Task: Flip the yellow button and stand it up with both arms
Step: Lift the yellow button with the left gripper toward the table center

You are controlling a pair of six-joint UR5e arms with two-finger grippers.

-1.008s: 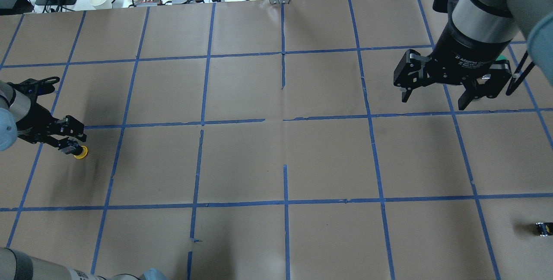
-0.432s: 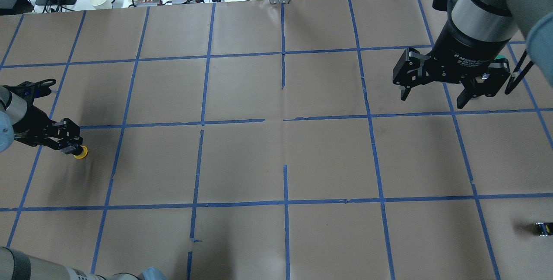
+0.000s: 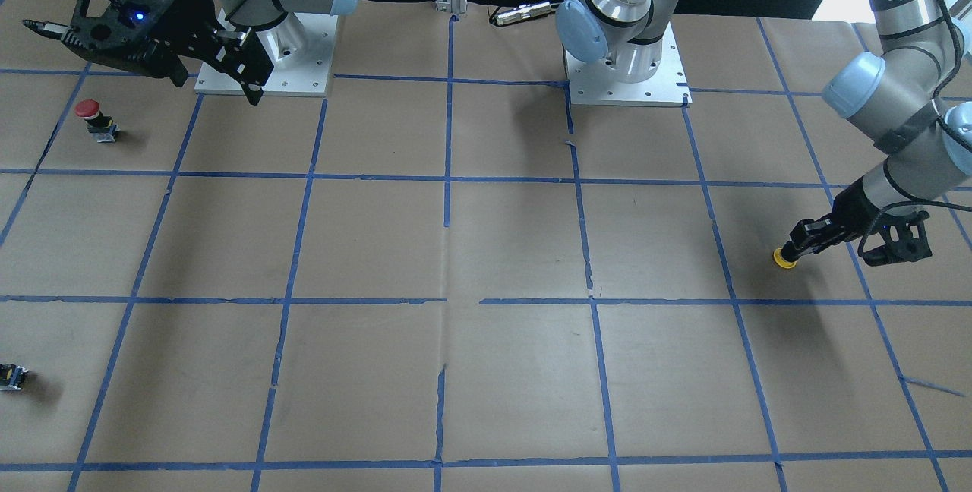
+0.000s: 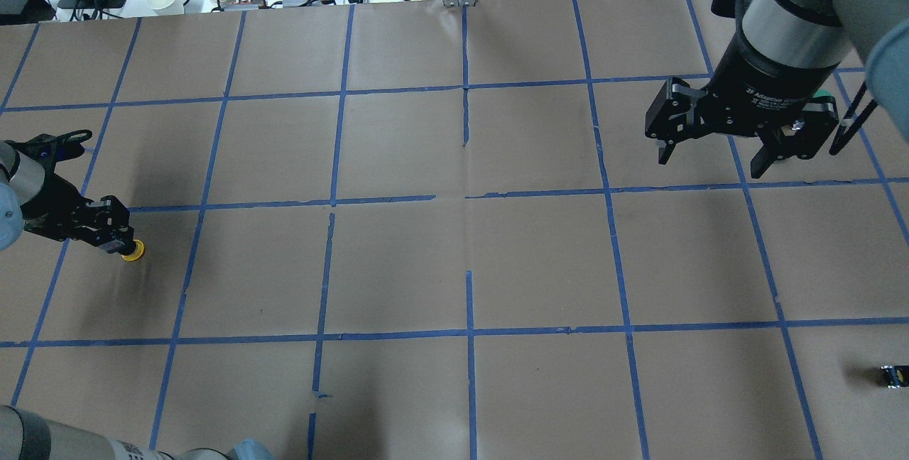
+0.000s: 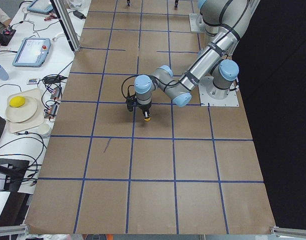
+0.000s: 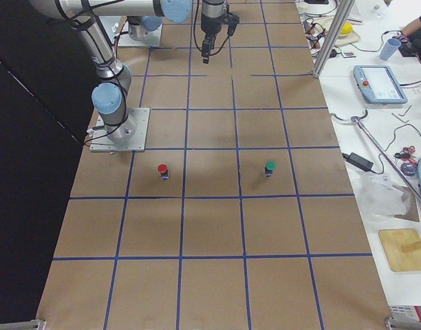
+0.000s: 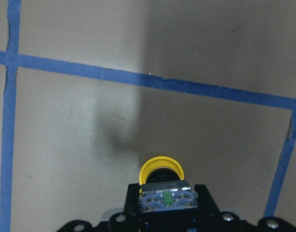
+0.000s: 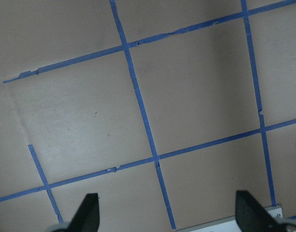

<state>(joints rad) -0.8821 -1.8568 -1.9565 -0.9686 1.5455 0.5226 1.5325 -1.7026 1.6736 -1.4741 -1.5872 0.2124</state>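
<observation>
At the far left of the worktop, as seen from overhead, the left pincer is found low over the brown paper, just inside a square of the blue tape grid. It is closed narrowly on the yellow button. In the left wrist view the grey contact block is seen clamped between the black fingers, and the round yellow cap is pointed away from the pincer, so the button is held upside down rather than upright. Whether the cap's rim is touching the paper cannot be told.

The middle squares are crossed only by tape lines.

At the upper right the right pincer is held well above the worktop with its jaws spread wide, and nothing is gripped between them; only paper and tape are shown between its fingertips in the right wrist view. A red-capped button is seen standing just below this pincer in the front-facing view, and a green-capped button stands apart from it in the right-side view. At the far right edge a small black-and-grey block is seen lying alone.
</observation>
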